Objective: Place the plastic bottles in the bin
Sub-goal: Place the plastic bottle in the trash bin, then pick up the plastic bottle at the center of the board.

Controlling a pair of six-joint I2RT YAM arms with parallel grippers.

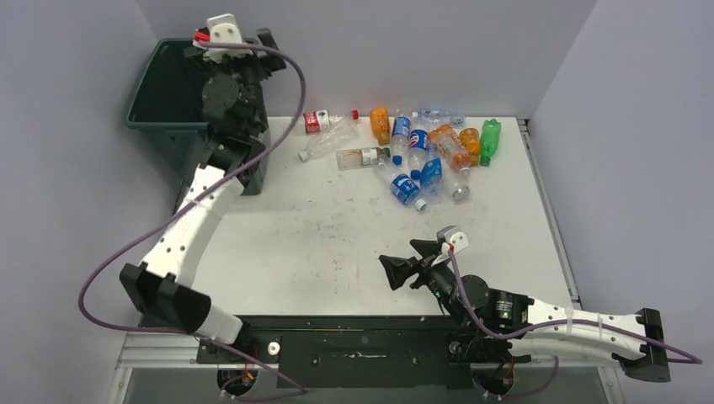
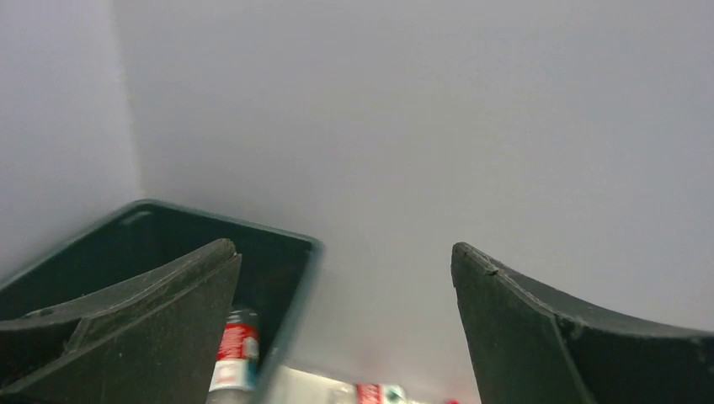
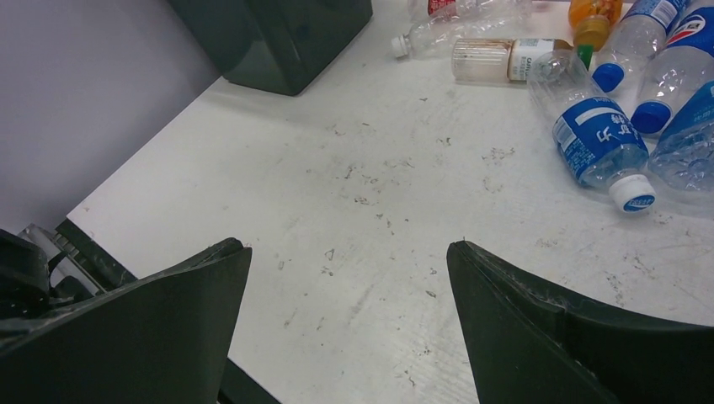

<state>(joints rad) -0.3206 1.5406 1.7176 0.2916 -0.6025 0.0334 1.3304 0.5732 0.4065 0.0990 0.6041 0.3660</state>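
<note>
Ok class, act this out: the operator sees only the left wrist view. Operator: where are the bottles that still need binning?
Observer: About a dozen bottles lie clustered at the far side of the table, to the right of the bin.
Operator: Any green ones among them?
Observer: One green bottle, at the right end of the cluster.
Operator: And the right end effector?
Observer: The right end effector hangs open over bare table, on the near side of the cluster, holding nothing.
</note>
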